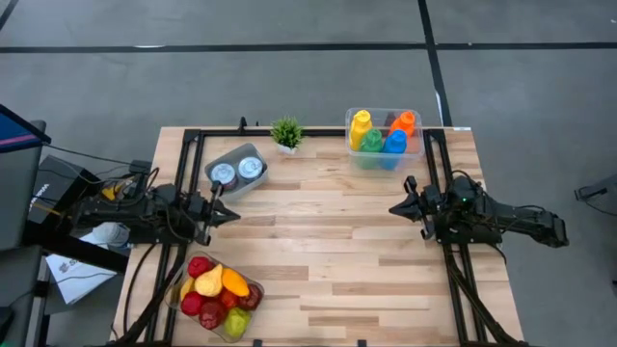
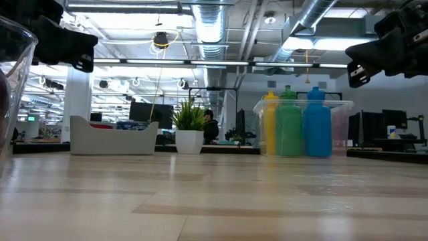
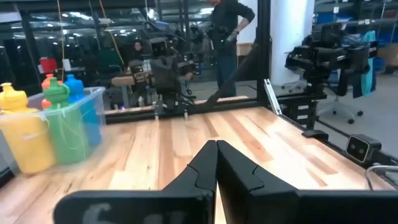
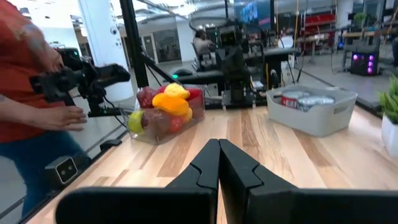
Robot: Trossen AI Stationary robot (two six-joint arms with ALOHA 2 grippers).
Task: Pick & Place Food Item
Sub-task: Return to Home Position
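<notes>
A clear bin of toy fruit [image 1: 216, 293] in red, yellow and orange stands near the table's front left; it also shows in the right wrist view [image 4: 165, 111]. My left gripper [image 1: 236, 214] hovers shut at the table's left side, between the fruit bin and a grey tub of cans [image 1: 235, 171]. My right gripper [image 1: 393, 208] hovers shut at the right side, pointing toward the left one. Both point level, above the wood, with nothing between their fingers [image 3: 216, 163] [image 4: 219, 162].
A clear bin of coloured bottles [image 1: 384, 137] stands at the far right, a small potted plant [image 1: 286, 133] at the far middle. The table's middle [image 1: 328, 241] is bare wood. A person in a red top [image 4: 28, 106] stands beyond the table's front side.
</notes>
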